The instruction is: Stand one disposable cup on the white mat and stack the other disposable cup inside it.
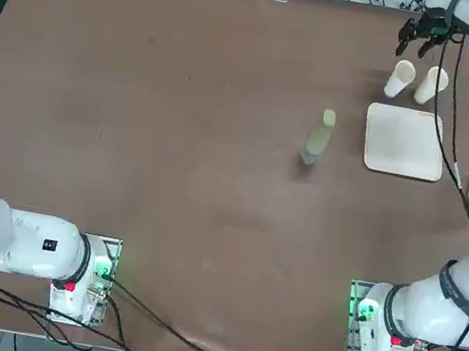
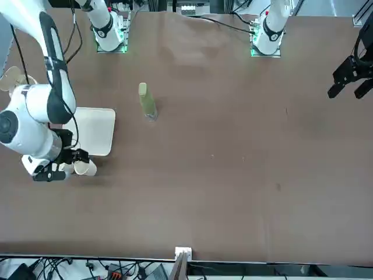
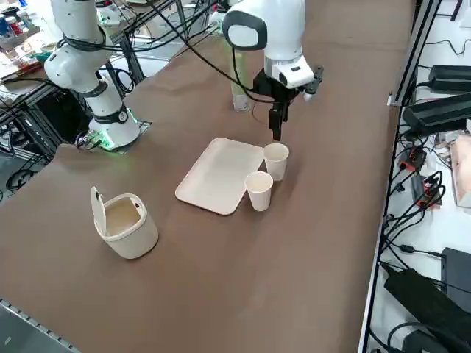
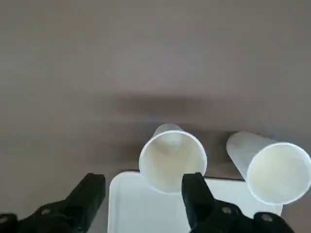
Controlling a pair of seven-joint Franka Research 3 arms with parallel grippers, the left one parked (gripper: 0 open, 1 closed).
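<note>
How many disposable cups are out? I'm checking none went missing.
2. Both stand upright on the table just past the white mat's far edge: one near its left corner, the other beside it. None on the mat.

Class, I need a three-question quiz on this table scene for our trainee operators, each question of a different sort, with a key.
1. True or false: a cup already stands on the mat.
2. Which stands nearest the bottle? A) mat B) tub C) cups
3. Fill in: the right gripper hovers above the cups with its fingers ____.

Key: 1 false, both cups stand upright on the table beside the mat. 2 A. 3 open.
</note>
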